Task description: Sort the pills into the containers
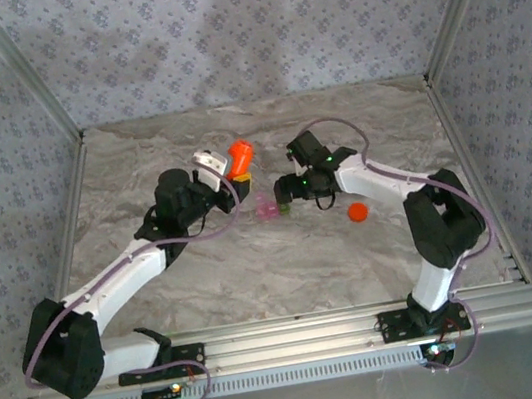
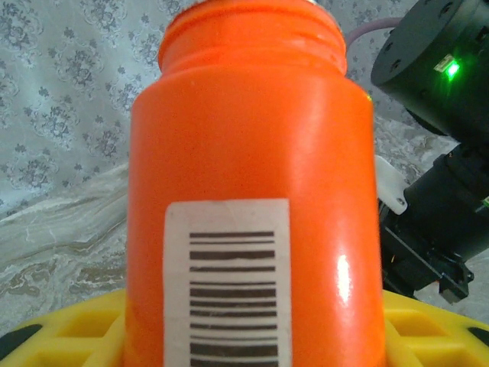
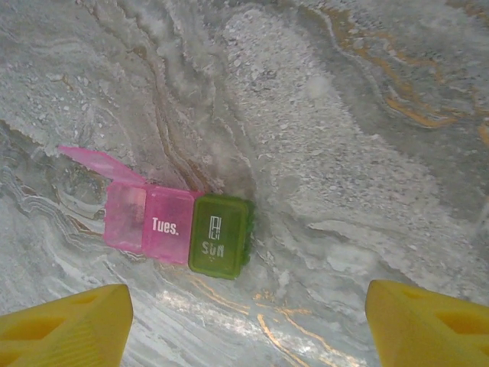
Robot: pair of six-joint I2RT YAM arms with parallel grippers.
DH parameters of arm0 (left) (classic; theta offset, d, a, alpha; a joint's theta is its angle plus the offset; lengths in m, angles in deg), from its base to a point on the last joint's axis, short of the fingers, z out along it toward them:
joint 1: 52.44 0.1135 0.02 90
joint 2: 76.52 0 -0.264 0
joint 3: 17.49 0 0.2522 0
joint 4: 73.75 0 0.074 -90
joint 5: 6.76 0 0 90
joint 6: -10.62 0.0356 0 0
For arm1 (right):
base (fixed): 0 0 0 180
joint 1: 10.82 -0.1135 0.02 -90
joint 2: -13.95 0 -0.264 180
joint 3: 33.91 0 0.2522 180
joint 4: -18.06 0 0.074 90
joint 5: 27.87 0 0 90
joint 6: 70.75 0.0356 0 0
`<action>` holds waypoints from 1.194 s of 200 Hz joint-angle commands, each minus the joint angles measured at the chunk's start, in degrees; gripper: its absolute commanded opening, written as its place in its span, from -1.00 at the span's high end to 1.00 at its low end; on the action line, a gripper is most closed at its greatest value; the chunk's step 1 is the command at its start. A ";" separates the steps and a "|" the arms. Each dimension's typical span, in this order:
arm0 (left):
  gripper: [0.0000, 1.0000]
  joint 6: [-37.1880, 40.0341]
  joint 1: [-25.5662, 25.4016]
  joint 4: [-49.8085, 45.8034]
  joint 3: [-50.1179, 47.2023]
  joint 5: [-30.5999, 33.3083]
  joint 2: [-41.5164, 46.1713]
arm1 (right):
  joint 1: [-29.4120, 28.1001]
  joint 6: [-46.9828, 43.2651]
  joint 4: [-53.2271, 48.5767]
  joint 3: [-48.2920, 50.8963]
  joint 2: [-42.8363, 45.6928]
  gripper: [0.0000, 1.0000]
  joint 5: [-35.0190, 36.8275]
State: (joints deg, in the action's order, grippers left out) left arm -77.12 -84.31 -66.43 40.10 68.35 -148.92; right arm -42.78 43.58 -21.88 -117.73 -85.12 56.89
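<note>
Hovering above the containers (image 3: 179, 225), our right gripper (image 3: 248, 325) stands spread and empty, their long axis along its finger line. Our left gripper (image 2: 248, 340) pinches the orange bottle (image 2: 252, 153).

The orange bottle (image 2: 252, 153) runs off the bottom edge of the left wrist view, its barcode label (image 2: 228, 283) cut short. The shut lid of the green compartment (image 3: 221, 235) seems to hide its contents.

left gripper (image 1: 229, 172) clamped on orange bottle (image 2: 252, 153), right gripper (image 3: 244, 321) spread open, pointing down
</note>
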 commanded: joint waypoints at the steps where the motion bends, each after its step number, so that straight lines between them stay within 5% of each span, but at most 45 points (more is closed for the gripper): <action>1: 1.00 -0.93 0.40 6.70 -1.02 1.17 1.99 | -0.56 -0.70 -1.99 -2.51 -1.83 -0.62 2.18; 239: 1.00 -2.50 -0.89 -0.61 -11.74 -1.23 -0.28 | 3.72 -0.70 0.96 -5.06 -3.94 -0.60 -1.27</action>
State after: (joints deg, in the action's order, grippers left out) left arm -78.76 -84.38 -69.34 29.50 68.26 -148.04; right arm -40.29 43.58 -22.09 -121.86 -91.30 56.74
